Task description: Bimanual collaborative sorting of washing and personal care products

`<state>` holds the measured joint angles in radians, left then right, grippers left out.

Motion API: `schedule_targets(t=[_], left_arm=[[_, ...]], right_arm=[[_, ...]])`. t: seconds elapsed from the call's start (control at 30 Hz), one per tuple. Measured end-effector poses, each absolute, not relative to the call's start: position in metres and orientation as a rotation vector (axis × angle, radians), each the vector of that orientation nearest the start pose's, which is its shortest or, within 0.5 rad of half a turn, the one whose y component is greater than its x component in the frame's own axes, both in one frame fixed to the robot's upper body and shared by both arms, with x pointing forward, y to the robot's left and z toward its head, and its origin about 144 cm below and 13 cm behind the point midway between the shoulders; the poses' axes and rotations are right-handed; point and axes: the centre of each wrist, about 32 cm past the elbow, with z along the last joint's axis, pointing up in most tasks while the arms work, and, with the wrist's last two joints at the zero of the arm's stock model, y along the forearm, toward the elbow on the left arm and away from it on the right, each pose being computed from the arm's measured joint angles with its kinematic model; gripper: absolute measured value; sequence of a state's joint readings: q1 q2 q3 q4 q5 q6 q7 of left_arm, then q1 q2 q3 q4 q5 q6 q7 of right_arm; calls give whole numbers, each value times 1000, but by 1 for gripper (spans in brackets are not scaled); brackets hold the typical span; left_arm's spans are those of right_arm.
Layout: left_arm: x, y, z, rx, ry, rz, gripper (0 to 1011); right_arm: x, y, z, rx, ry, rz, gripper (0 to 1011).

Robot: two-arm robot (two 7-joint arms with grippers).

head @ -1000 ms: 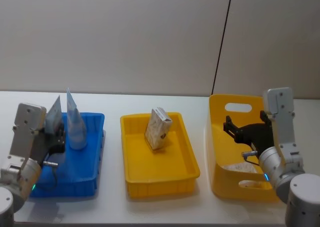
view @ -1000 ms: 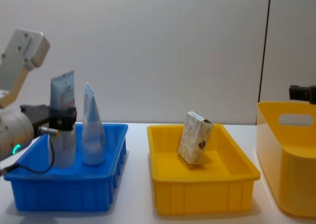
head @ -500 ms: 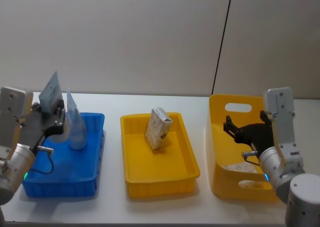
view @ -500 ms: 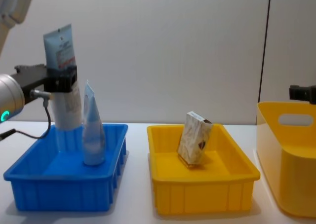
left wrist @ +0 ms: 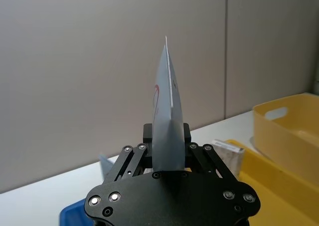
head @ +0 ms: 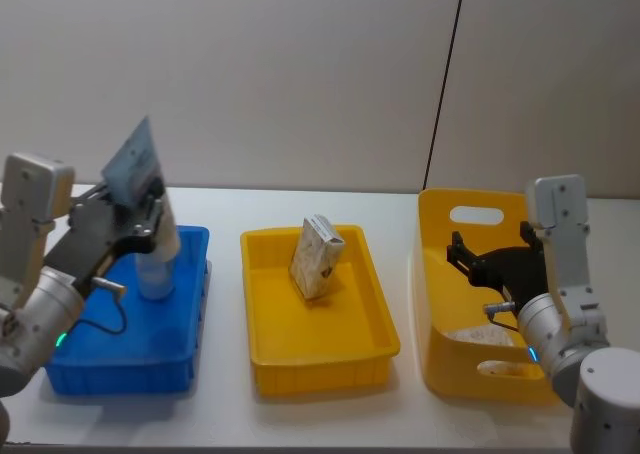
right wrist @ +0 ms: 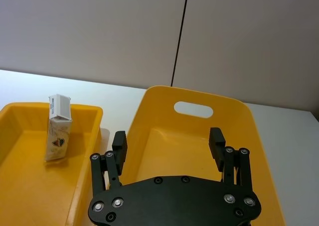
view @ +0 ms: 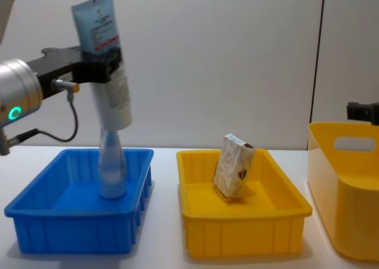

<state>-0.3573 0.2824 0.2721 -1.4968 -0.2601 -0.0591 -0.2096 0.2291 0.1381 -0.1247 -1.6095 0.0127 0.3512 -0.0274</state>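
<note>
At the far left, the left gripper is clamped across the body of a pale blue-white squeeze tube and holds it in the air above the blue bin. The tube is tilted, with its flat crimped end uppermost and leaning toward the robot's left, and its broad end pointing down. Under it a second tube stands upright inside the blue bin, near the bin's right wall. The chest view does not show whether the two tubes touch. To the right, on the white table, sits a shallow yellow tray. Inside it a beige marbled carton stands on its lower end and leans to one side. Farther right is a tall yellow bin with a handle slot in its back wall. The right gripper hangs over this bin's opening, its fingers spread wide and gripping nothing.
</note>
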Motion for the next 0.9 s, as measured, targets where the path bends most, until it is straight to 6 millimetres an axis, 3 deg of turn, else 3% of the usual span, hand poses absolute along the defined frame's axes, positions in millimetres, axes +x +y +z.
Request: schedule_targets(t=[0.6,0.9], left_arm=[[552,186,1258,-162,-285,880,261],[554,173,1263,-158,-291,831,260]], right_arm=[[515,-227,1230,-192,-50,-1507,1004],[514,-227,1230,-191,-54,-1496,1004]])
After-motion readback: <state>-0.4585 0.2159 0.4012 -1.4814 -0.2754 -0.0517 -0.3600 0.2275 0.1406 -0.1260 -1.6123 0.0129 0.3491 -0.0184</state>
